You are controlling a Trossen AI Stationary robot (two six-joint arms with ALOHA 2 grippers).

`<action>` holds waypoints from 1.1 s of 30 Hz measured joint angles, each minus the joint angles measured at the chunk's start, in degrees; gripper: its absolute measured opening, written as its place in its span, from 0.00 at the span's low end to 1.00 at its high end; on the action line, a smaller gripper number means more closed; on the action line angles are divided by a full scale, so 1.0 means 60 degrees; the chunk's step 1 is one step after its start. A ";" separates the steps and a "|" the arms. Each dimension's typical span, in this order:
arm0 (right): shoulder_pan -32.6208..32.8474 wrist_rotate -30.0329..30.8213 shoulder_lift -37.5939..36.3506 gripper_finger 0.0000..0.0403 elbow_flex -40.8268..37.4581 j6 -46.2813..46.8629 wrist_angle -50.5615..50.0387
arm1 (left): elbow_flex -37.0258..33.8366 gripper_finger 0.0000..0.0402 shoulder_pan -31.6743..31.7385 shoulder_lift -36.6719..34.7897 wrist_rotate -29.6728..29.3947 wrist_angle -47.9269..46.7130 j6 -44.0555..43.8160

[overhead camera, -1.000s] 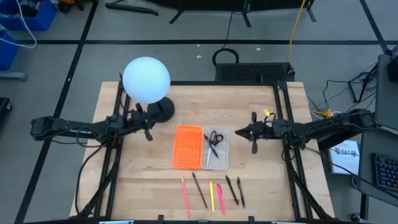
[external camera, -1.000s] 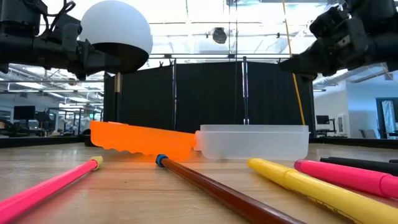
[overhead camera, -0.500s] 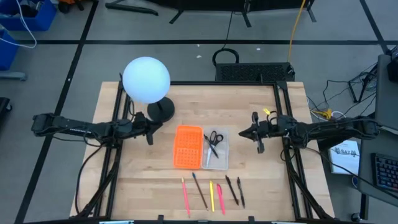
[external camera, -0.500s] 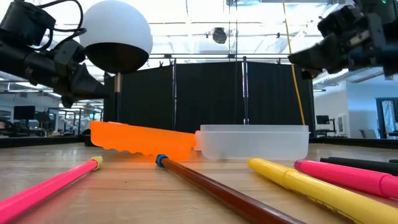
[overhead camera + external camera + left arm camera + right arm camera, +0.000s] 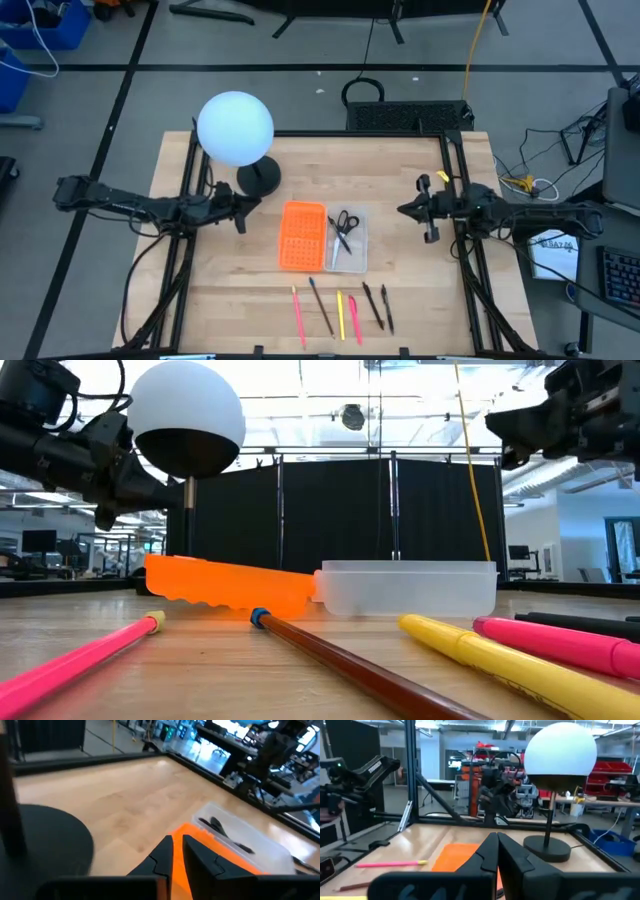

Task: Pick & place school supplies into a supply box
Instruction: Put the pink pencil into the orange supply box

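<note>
- Six pens (image 5: 340, 310) lie in a row at the table's six o'clock edge, below the supply box (image 5: 348, 240) holding scissors (image 5: 344, 222).
- Left gripper (image 5: 239, 211) hovers at nine o'clock, fingers together.
- Right gripper (image 5: 428, 213) hovers at three o'clock, likewise closed, empty.

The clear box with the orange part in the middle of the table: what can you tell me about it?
The supply box is a small, shallow, rectangular tray of cloudy clear plastic, lying open and flat near the middle of the wooden table. Joined along its side is an equal-sized orange lid with a gridded surface, folded out beside it. Inside lie black-handled scissors. The pens rest on the table apart from it, and neither gripper touches it.
</note>
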 joint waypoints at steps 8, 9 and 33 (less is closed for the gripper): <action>-0.0006 0.0008 -0.0215 0.00 -0.0012 -0.0415 0.0218 | 0.3276 0.01 -0.2247 0.2205 -0.1539 -0.4008 -0.1961; -0.0006 0.0008 -0.0219 0.00 -0.0018 -0.0495 0.0239 | 0.3831 0.01 -0.2546 0.2748 -0.1559 -0.4466 -0.2100; -0.0003 -0.0003 -0.0168 0.00 -0.0025 0.1095 0.0449 | 1.5207 0.08 -0.3669 1.3540 0.3127 -1.0390 0.0420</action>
